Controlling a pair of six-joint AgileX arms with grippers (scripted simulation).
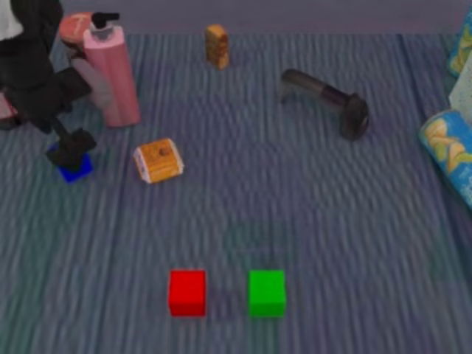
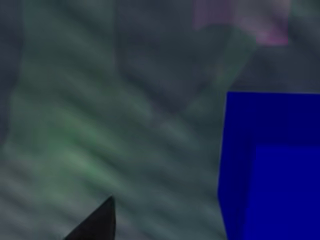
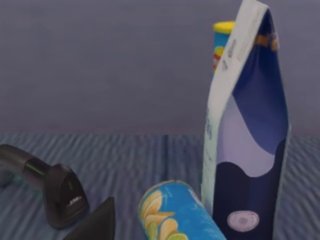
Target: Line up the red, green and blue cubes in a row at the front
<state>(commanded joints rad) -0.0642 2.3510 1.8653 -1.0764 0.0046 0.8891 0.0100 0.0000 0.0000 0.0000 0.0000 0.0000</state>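
The blue cube [image 1: 76,169] sits on the table at the far left, and my left gripper [image 1: 71,151] hangs open directly over it, covering part of it. In the left wrist view the blue cube [image 2: 270,165] fills one side, a bare strip of table separates it from one dark fingertip [image 2: 97,222], and the other finger is hidden. The red cube [image 1: 187,292] and green cube [image 1: 266,293] stand side by side near the front edge, a small gap apart. My right arm is parked out of the top view; one of its fingertips [image 3: 97,222] shows, well off centre.
An orange-and-white box [image 1: 158,160] lies just right of the blue cube. A pink pump bottle [image 1: 110,70] stands behind the left gripper. At the back are a small orange block [image 1: 217,46] and a dark scanner [image 1: 328,99]. A blue chips can [image 1: 450,155] and a snack bag [image 3: 247,130] sit at the right edge.
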